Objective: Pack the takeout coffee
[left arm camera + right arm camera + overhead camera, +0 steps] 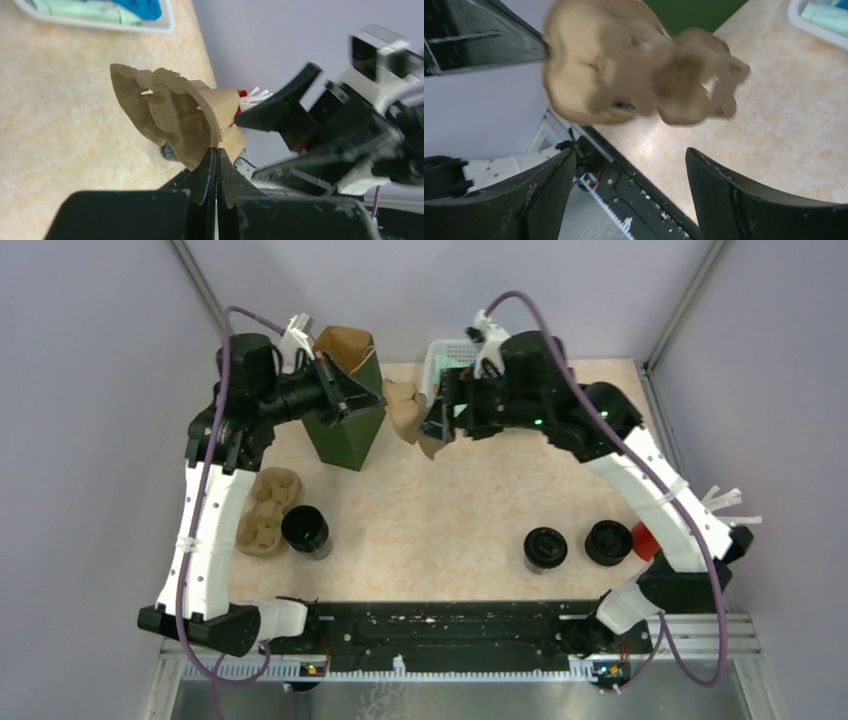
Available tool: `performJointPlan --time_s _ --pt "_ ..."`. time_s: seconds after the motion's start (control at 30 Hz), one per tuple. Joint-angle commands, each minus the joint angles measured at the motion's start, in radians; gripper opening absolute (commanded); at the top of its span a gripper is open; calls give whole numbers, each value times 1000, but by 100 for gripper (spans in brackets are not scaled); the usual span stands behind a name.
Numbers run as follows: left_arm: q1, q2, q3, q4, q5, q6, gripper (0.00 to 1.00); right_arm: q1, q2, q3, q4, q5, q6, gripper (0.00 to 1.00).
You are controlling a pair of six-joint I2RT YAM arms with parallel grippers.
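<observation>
My left gripper [376, 399] is shut on the edge of a tan cardboard cup tray [404, 410] and holds it in the air beside the green bag [345, 425]. In the left wrist view the jaws [216, 151] pinch the tray's rim [175, 110]. My right gripper [436, 428] is open and empty, close to the tray's other side; in the right wrist view [629, 152] the blurred tray [634, 75] hangs just beyond its fingers. Three black lidded coffee cups stand on the table: one at the left [305, 530] and two at the right [545, 548] [608, 542].
A second tan cup tray [265, 510] lies at the left next to the left cup. A red cup with white sticks [646, 540] stands at the right behind the right arm. A white basket [440, 352] sits at the back.
</observation>
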Motion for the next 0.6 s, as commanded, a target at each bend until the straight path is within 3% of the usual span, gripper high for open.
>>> performJointPlan --time_s 0.0,0.17,0.43,0.57 --pt "-82 0 -38 -73 -208 -158 0 203 99 134 -87 471 -75 77" --pt "-105 12 -84 -54 -251 -237 0 368 143 139 -113 666 -132 72" --pt "-118 34 -39 -106 -253 -246 0 427 204 134 -79 763 -146 53" --pt "-118 26 -40 -119 -257 -243 0 458 228 151 -42 815 -178 51"
